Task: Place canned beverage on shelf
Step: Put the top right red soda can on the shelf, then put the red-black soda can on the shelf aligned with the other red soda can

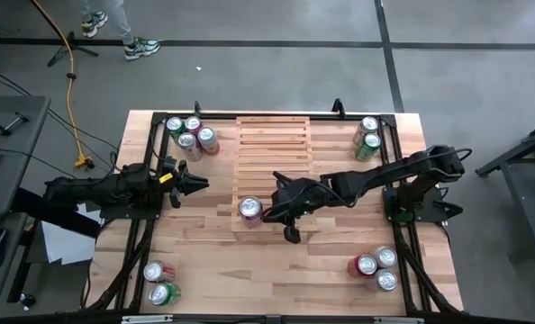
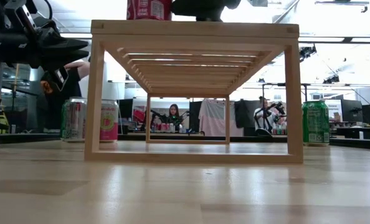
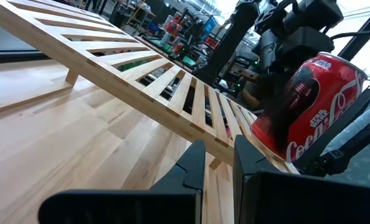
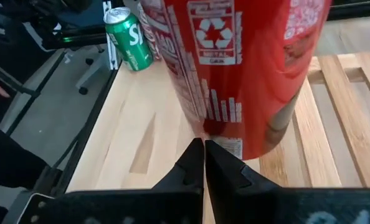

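A red cola can (image 1: 250, 209) stands upright on the near left corner of the pale slatted shelf (image 1: 272, 148); it also shows in the left wrist view (image 3: 309, 118) and atop the shelf in the low view (image 2: 149, 9). My right gripper (image 1: 267, 212), shut, reaches in from the table's right side. Its fingertips are at the can's lower side (image 4: 222, 124). My left gripper (image 1: 198, 184) waits shut and level left of the shelf, holding nothing. My right gripper's shut fingertips (image 4: 196, 155) point slanting down at the lower wall of the can (image 4: 217, 138), from the table's right. I cannot tell whether they touch it. The can stands upright with its base on the shelf's slats.
Groups of cans stand at the table's corners: far left (image 1: 190, 135), far right (image 1: 368, 137), near left (image 1: 159, 282), near right (image 1: 376, 268). The shelf (image 2: 194, 28) fills the table's middle. People sit in the room beyond the table.
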You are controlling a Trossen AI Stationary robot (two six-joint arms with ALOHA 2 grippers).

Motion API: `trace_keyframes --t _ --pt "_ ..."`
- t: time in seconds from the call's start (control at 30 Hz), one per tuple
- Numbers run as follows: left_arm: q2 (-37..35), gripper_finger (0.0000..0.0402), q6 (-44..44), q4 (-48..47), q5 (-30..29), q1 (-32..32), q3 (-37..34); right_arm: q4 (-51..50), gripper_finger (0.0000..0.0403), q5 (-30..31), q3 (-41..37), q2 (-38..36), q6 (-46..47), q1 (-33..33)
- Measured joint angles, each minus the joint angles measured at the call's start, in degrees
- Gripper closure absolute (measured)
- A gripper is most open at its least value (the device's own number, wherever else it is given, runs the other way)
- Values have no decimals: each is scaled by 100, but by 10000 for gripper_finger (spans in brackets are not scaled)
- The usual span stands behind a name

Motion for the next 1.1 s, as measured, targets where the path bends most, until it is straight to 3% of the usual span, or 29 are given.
trace_keyframes --t 0.67,0.97,1.1 --pt "0 401 -1 0 2 0 0 255 403 -10 0 52 -653 -114" --pt "0 401 0 0 0 1 -2 249 403 -268 0 50 -639 -113" --pt "0 401 0 0 2 0 0 -242 403 -391 0 -157 -356 -112"
